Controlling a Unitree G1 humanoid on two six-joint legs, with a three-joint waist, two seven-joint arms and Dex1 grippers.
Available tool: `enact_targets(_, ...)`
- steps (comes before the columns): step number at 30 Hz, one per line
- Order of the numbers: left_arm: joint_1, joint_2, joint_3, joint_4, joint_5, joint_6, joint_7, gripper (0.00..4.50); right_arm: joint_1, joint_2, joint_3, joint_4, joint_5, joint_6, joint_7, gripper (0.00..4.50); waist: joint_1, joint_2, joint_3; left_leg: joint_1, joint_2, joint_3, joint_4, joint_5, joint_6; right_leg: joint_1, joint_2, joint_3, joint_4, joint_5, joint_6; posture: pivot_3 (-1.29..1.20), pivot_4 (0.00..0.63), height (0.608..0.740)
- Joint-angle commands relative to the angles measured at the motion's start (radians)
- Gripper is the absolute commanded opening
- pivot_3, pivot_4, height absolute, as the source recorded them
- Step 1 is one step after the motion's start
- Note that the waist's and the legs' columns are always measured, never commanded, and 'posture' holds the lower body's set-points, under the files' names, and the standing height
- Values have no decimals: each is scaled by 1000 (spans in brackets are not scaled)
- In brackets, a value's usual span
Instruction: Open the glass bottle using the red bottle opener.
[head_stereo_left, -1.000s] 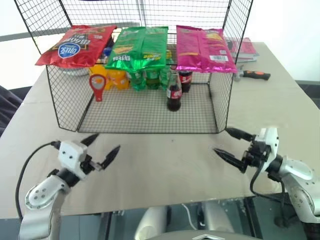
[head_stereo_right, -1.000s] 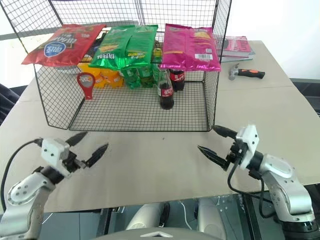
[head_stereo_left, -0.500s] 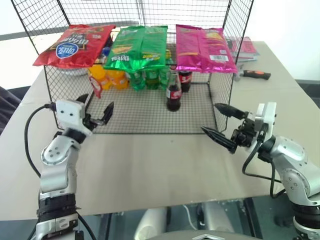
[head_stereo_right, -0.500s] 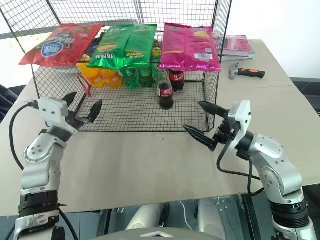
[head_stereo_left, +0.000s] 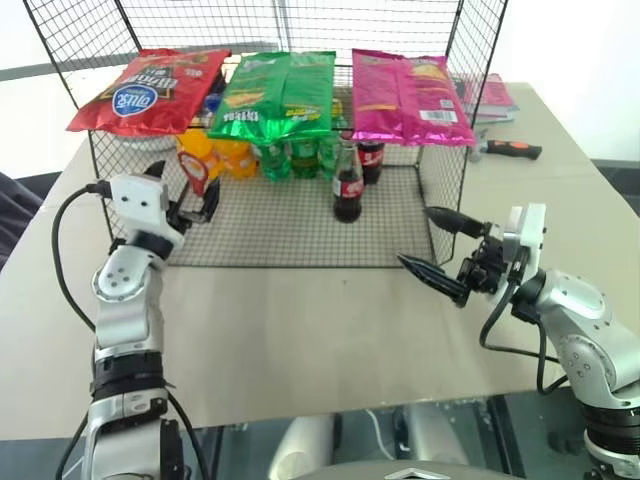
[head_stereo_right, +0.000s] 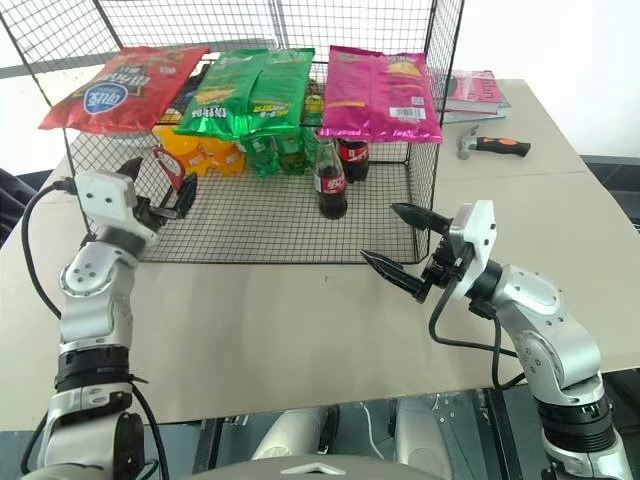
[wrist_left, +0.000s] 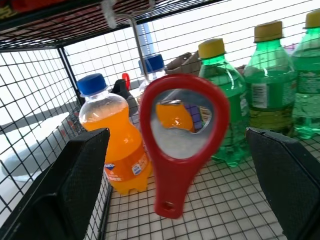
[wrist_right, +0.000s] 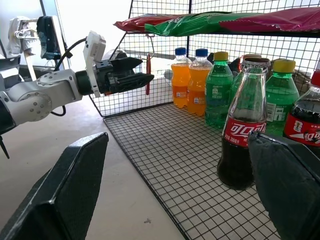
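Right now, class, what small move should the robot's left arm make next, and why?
Probably ease the left gripper a little further forward and close on the red bottle opener. The opener hangs upright inside the wire rack, framed between the open fingers but not yet touched, and the glass bottle cannot be opened without it.

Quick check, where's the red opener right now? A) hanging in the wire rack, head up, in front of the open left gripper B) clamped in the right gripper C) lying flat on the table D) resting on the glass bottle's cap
A: the opener hangs head up between the open left gripper's fingers, untouched.
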Motion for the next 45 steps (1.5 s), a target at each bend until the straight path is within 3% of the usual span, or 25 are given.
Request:
enact_targets(1,-38,10,-8,30,11,-45,6,4500,-14,2,2,-12,-5,-26,11,4469,0,0,0,0,0,0,0,0,0,0,0,0,0,0,0,0,150,740)
enact_targets(5,-89,5,-20,114,16,-73,1,4500,-17,7,11,-2,-15,-39,12,4469,1,0,0,0,0,0,0,0,0,0,0,0,0,0,0,0,150,740)
enact_targets(7,-105,2,-22,142,10,-89,0,4082,-16,9,14,2,-21,-43,13,4500,0,0,0,0,0,0,0,0,0,0,0,0,0,0,0,0,150,740)
enact_targets(15,-119,2,-17,190,-5,-121,-5,789,-6,17,14,-3,-34,-46,11,4500,-1,0,0,0,0,0,0,0,-1,0,0,0,0,0,0,0,150,740)
enact_targets(16,-115,1,-17,189,-7,-122,-6,193,-5,17,14,-4,-35,-47,10,4500,-1,0,0,0,0,0,0,0,-1,0,0,0,0,0,0,0,150,740)
enact_targets(17,-112,1,-17,187,-9,-124,-7,31,-4,18,15,-5,-35,-46,9,4500,-1,0,0,0,0,0,0,0,-1,0,0,0,0,0,0,0,150,740)
enact_targets(29,-74,-16,6,43,-114,-87,-24,31,-6,22,23,-4,-41,-43,8,4500,0,0,0,0,0,0,0,0,-1,0,0,0,1,0,0,0,150,740)
enact_targets(37,28,-59,17,-215,-317,118,-71,31,-8,26,27,3,-46,-45,10,4500,-1,-1,0,0,0,0,0,0,-1,-1,-1,1,1,0,0,0,150,740)
enact_targets(45,103,-70,36,-298,-424,247,-93,31,-8,26,34,4,-47,-43,11,4500,1,-1,0,0,0,0,0,0,0,0,0,1,1,0,0,0,150,740)
